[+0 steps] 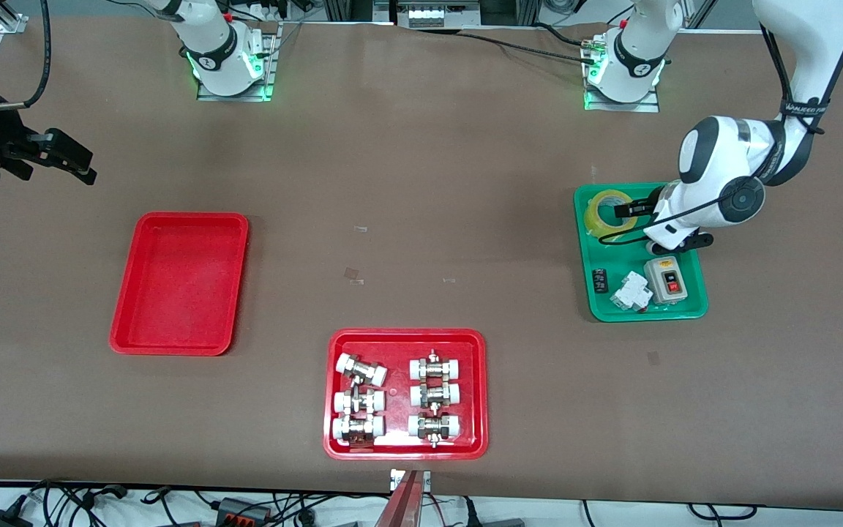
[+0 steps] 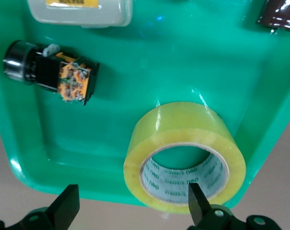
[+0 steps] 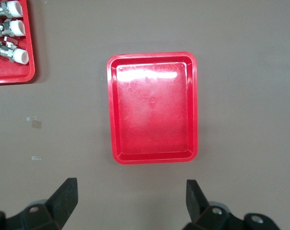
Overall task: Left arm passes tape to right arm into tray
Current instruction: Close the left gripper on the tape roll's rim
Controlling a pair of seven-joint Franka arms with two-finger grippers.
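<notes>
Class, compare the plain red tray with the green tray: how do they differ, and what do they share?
The red tray holds nothing; the green tray holds the tape and electrical parts. The red tray lies toward the right arm's end of the table, the green toward the left arm's, under the open left gripper. Both are shallow rectangles with rounded corners.

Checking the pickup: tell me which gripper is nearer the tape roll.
Left. The left gripper is open right at the tape in the green tray, one finger over its core. The right gripper, open, waits at the right arm's end of the table.

table (image 1: 421,219): brown, matte | cables (image 1: 85,505): along near edge | lighting: even
</notes>
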